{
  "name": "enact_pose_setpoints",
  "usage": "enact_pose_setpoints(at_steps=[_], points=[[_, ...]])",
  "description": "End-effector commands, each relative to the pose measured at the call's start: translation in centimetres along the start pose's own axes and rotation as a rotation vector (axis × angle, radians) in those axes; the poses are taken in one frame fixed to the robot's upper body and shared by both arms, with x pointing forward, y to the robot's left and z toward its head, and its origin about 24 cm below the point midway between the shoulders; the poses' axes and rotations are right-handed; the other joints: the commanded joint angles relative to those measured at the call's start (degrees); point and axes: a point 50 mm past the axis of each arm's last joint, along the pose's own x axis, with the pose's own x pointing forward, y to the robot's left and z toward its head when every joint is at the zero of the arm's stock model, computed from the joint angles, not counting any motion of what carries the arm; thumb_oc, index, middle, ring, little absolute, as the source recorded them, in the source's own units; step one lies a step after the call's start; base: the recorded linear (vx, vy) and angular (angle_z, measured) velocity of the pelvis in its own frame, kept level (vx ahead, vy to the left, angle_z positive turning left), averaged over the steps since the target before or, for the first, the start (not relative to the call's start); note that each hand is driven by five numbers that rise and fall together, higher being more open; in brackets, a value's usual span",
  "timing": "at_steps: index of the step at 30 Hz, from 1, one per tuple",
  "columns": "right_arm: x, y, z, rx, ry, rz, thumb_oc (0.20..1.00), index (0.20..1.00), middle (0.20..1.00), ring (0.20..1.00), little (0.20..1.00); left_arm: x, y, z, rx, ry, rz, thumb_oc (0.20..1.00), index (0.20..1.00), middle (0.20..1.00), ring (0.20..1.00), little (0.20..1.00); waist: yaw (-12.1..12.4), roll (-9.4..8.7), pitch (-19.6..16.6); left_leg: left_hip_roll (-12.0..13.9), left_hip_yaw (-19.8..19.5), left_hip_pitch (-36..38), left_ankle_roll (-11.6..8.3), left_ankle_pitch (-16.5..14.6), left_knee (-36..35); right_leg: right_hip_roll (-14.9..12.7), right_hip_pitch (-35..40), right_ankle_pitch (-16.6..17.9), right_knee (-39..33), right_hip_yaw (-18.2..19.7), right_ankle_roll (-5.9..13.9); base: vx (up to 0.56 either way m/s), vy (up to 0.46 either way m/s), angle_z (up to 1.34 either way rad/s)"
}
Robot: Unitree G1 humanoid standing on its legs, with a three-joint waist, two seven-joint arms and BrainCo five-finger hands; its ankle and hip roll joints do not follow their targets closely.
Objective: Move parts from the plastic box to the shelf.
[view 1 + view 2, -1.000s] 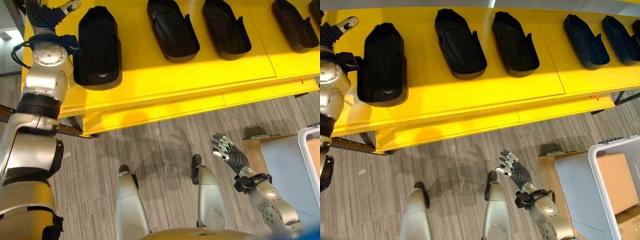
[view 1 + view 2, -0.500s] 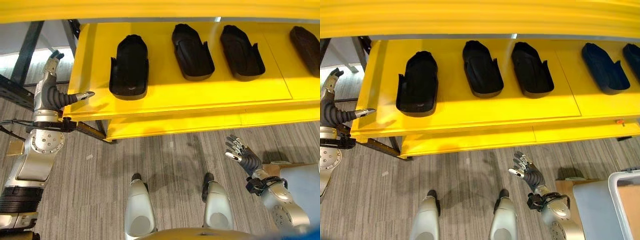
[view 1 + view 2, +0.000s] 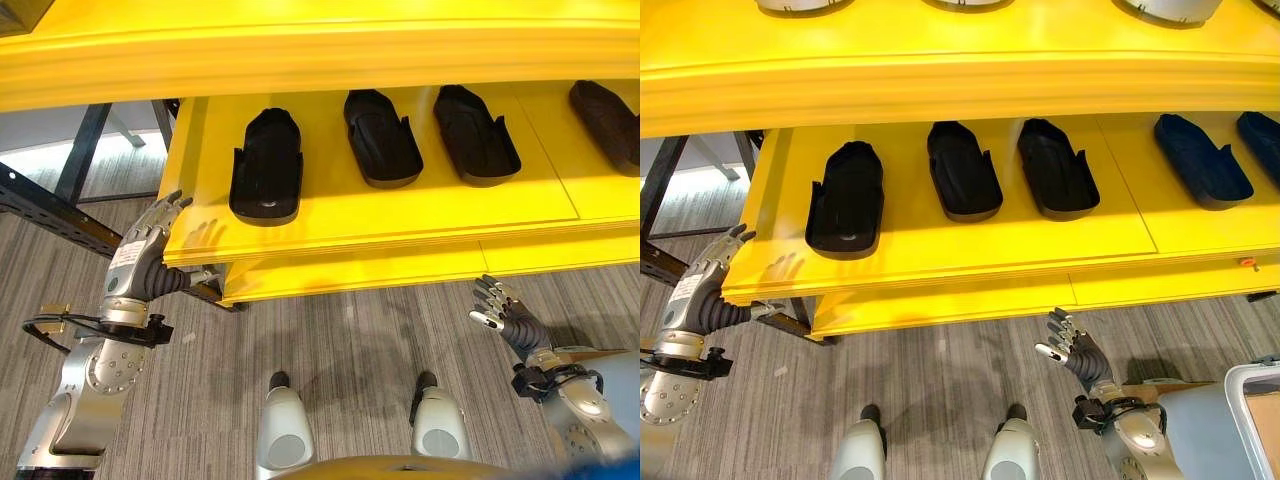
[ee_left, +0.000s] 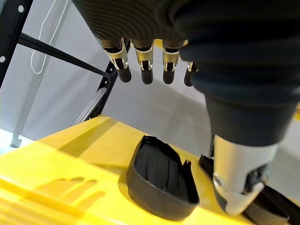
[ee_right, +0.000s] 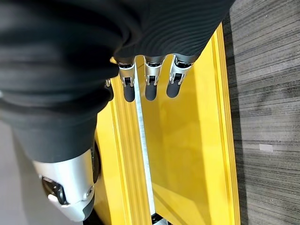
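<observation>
Yellow shelf (image 3: 400, 215), lower level: flat board carrying a row of black moulded parts. Nearest the left end lies one black part (image 3: 266, 165) lying lengthwise, open side up; beside it a second part (image 3: 381, 138) and a third part (image 3: 476, 135), close together. A fourth part (image 3: 606, 111) lies further right, cut off by the frame edge in the left eye view; the right eye view shows it whole, with a fifth part (image 3: 1260, 130) beyond it, itself cut by the edge.

Upper shelf level (image 3: 940, 70): overhangs the row and hides the back of the lower board. Pale rounded objects (image 3: 792, 5) sit on top, cropped at the frame's top edge (too little visible to identify).

Left hand (image 3: 145, 258): raised just off the shelf's left front corner, fingers straight and spread, holding nothing; its shadow falls on the yellow board. Its wrist view looks past the fingertips at the leftmost part.

Right hand (image 3: 509, 316): low over the grey plank floor (image 3: 340, 330), in front of the shelf, fingers extended and loosely spread, empty.

Plastic box (image 3: 1252, 400): only a blue-grey side wall and part of the pale rim show at the lower right; its contents cannot be made out.

Dark metal rack frame (image 3: 60, 200): stands left of the shelf.
</observation>
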Motion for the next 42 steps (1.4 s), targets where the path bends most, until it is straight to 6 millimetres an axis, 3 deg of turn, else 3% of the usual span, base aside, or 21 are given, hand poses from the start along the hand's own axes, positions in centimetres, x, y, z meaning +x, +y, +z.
enact_pose_setpoints(at_steps=[1,11,30,42], points=[[0.0,0.2,1.4,0.003,-0.094,-0.011,1.0,1.0,1.0,1.0,1.0,1.2,0.6,0.8,0.101,-0.099,-0.009,1.0,1.0,1.0,1.0,1.0,-0.5,-2.04,-2.2,0.3,0.3,-2.5,3.37,2.2,-1.3,-0.8,5.2,-4.0,-0.6,-1.0,-1.33,0.0,0.0,0.0],[-0.3,-0.3,1.8,-0.017,-0.12,-0.053,1.0,1.0,1.0,1.0,1.0,0.9,-2.9,-0.5,0.157,-0.057,-0.194,1.0,1.0,1.0,1.0,1.0,-1.3,-1.9,-1.2,1.0,0.9,-2.8,3.65,2.4,-0.7,-0.3,3.3,-4.2,1.0,0.5,-1.49,0.0,-0.001,-0.03],[-0.1,-0.1,1.6,-0.006,-0.115,-0.049,1.0,1.0,1.0,1.0,1.0,1.9,-5.3,-2.1,0.198,0.012,-0.277,1.0,1.0,1.0,1.0,1.0,-2.3,-1.77,-1.0,0.8,1.7,-3.5,3.71,2.2,0.3,-0.5,2.0,-4.3,2.3,1.5,-1.55,0.0,0.002,-0.02],[-0.2,0.1,1.5,0.0,-0.116,-0.046,1.0,1.0,1.0,1.0,1.0,3.3,-6.7,-1.9,0.202,0.007,-0.295,1.0,1.0,1.0,1.0,1.0,-3.4,-1.94,-1.1,0.9,2.0,-4.3,3.61,2.5,0.9,-0.5,0.6,-4.0,3.1,2.5,-1.69,0.0,0.001,-0.03]])
